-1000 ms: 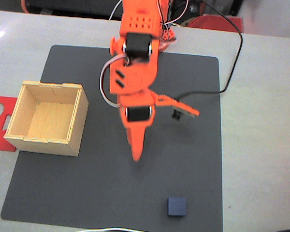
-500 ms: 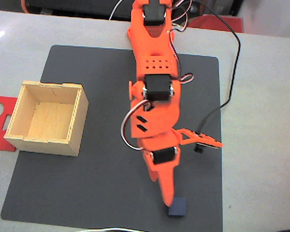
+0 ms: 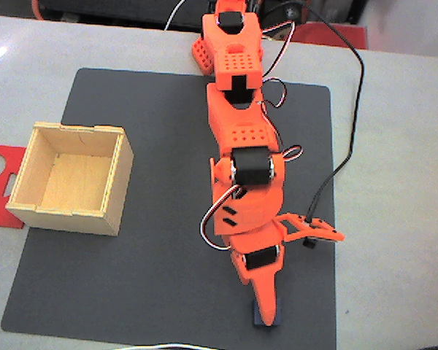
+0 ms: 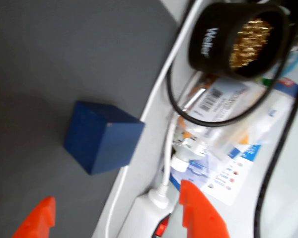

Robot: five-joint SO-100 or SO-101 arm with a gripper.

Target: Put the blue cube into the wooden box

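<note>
Gripper [image 4: 116, 213] of mine is wide open, and it holds nothing. In the wrist view both orange fingertips [image 4: 198, 210] stand at the lower edge, well apart, with dark mat [image 3: 131, 277], a white cable, pale table and a white power strip between them, and neither one touches anything.

Just ahead of the fingertips sits the blue cube [image 4: 102, 137], on the mat near its edge, turned so that one vertical corner points toward me. In the fixed view my fixed finger covers most of the cube [image 3: 258, 319]; I see only a dark strip of it beside the tip. The wooden box [image 3: 71, 179] is far from my gripper, across the mat, with its open top up and nothing inside.

I judge the cube as light, rigid and not fragile. Its matte faces should give good friction, so a moderate squeeze is probably enough. Because it is turned, I think I should rotate my wrist until my jaws face two opposite flat sides, then grip at mid height. A grip across the corners could let it twist or slip out.
</note>
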